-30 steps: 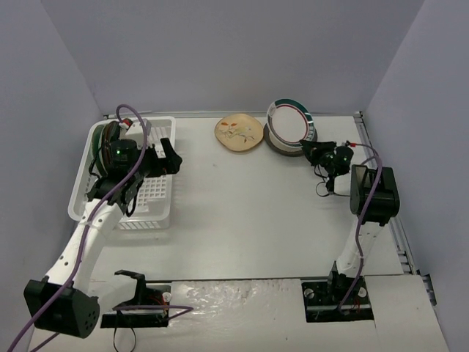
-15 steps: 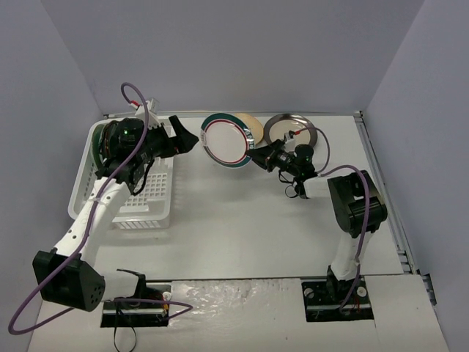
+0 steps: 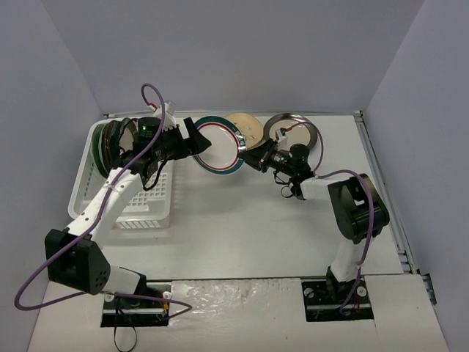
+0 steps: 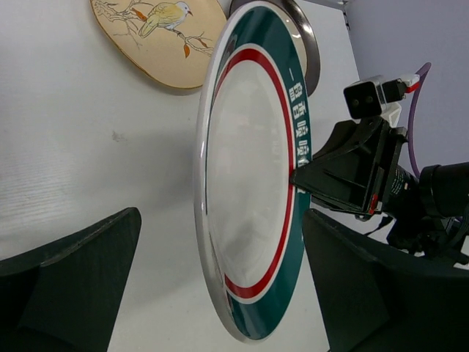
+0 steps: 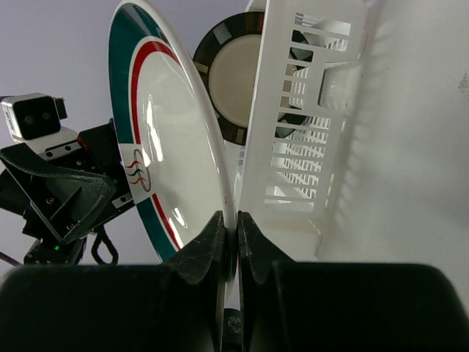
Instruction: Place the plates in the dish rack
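Note:
The white plate with a teal-red rim (image 3: 220, 145) is held tilted, face up toward the front, above the table's middle back. My right gripper (image 3: 247, 157) is shut on its right rim, seen close in the right wrist view (image 5: 236, 227) with the plate (image 5: 165, 139) rising from the jaws. My left gripper (image 3: 198, 141) is open, its fingers on either side of the plate's left rim without touching. In the left wrist view the plate (image 4: 253, 183) stands between the gripper's (image 4: 220, 290) spread fingers. The white dish rack (image 3: 150, 198) at the left holds several upright plates (image 3: 110, 143).
A tan floral plate (image 3: 248, 129) lies flat behind the held plate and also shows in the left wrist view (image 4: 157, 37). A dark-rimmed beige plate (image 3: 292, 132) lies at the back right. The rack's slotted wall (image 5: 308, 110) is close to the held plate in the right wrist view.
My right gripper has carried the white plate leftward from the back-right stack. My left gripper has swung right from over the rack to straddle the plate's left rim.

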Robot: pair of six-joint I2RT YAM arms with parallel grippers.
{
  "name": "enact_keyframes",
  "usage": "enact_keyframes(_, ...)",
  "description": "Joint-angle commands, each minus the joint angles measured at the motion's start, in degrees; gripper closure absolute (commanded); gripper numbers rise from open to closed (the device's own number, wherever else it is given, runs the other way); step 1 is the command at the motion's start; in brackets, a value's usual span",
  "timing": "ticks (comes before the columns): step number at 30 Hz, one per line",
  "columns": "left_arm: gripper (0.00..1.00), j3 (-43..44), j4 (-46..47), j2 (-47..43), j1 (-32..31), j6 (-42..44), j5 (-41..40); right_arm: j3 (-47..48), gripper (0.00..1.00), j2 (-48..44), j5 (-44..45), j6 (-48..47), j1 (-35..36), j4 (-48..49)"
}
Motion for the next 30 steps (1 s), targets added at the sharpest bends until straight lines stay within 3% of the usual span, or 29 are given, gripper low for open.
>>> enact_keyframes(1, 0.22, 4.8, 2.6, -0.5, -0.7, -1.6, 0.5, 1.6, 1.0, -4.0, -1.9, -0.7, 1.0, 25.3)
enact_keyframes(8, 0.8, 5.3, 2.6, -0.9, -1.0, -2.0, -0.3, 1.2, 1.0, -3.9, -1.7, -1.4, 1.2, 25.5)
enact_keyframes(11, 0.98, 5.4, 2.0, -1.1, -1.0, -1.8, -0.8, 1.1, 1.0, -4.0, -1.9, -2.2, 1.2, 24.9)
enact_keyframes(15, 1.0, 5.4, 1.4, -1.6, -1.0, -1.5, -1.4, 0.4, 0.99, -4.0, -1.9, -2.8, 1.2, 24.6)
enact_keyframes(16, 1.0, 5.5, 1.4, -1.9, -1.0, -1.3, -2.0, 0.1, 0.95, -4.0, -1.8, -3.0, 1.2, 24.6)
enact_keyframes(19, 1.0, 6.1, 0.5, -2.6, -1.0, -0.2, -3.3, -0.6, 0.55, -4.6, -1.8, -4.2, 1.1, 23.8)
enact_keyframes(22, 1.0, 7.0, -0.6, -3.3, -1.0, 1.1, -5.6, -0.8, 0.28, -6.4, -1.6, -7.7, 0.9, 18.7)
enact_keyframes(27, 1.0, 10.5, -5.0, -3.7, -0.7, 6.7, -10.3, -0.3, 0.05, -12.0, 0.5, -17.4, 0.3, 4.1)
enact_keyframes(30, 1.0, 14.1, -7.7, -4.2, -0.6, 11.2, -15.3, 0.6, 0.0, -15.7, 3.2, -25.9, -0.4, -9.5)
